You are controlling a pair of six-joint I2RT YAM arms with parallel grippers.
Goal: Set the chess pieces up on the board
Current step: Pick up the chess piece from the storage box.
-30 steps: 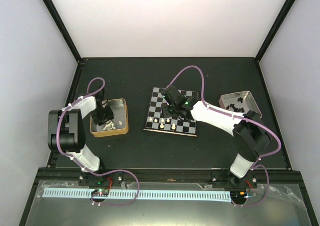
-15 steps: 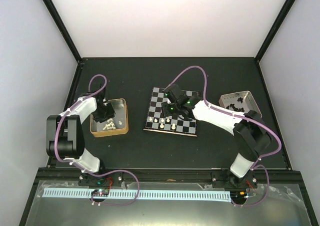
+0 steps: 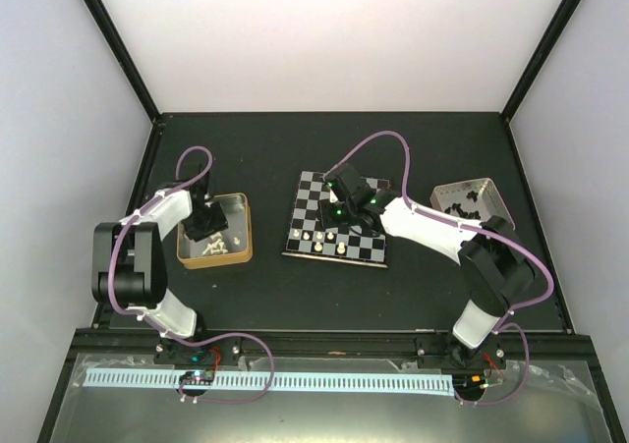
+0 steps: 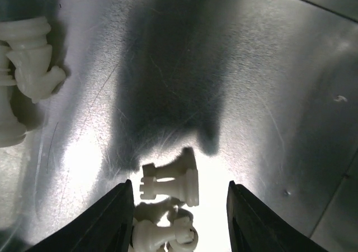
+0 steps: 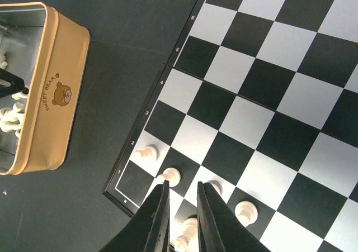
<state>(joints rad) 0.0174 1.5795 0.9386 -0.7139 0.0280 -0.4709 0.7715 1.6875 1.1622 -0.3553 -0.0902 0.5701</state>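
The board (image 3: 307, 193) lies mid-table, with several cream chess pieces (image 3: 320, 235) standing along its near-left edge. In the right wrist view four pawns (image 5: 146, 151) and a taller piece (image 5: 184, 238) stand on the board (image 5: 268, 84). My right gripper (image 5: 184, 184) hovers above them, jaws a narrow gap apart and empty; it is over the board's middle (image 3: 334, 215). My left gripper (image 3: 208, 232) reaches into the gold tin (image 3: 242, 245). It is open (image 4: 179, 184) around a cream rook (image 4: 170, 186) lying on its side, with another piece (image 4: 165, 236) below.
More cream pieces (image 4: 28, 62) lie at the tin's left side. The gold tin (image 5: 56, 90) sits left of the board. A silver tin (image 3: 491, 193) holding black pieces (image 3: 457, 207) stands at the right. Black frame rails edge the table.
My right gripper has turned a little over the board's middle. The left gripper has shifted a little inside the gold tin and its jaws have widened.
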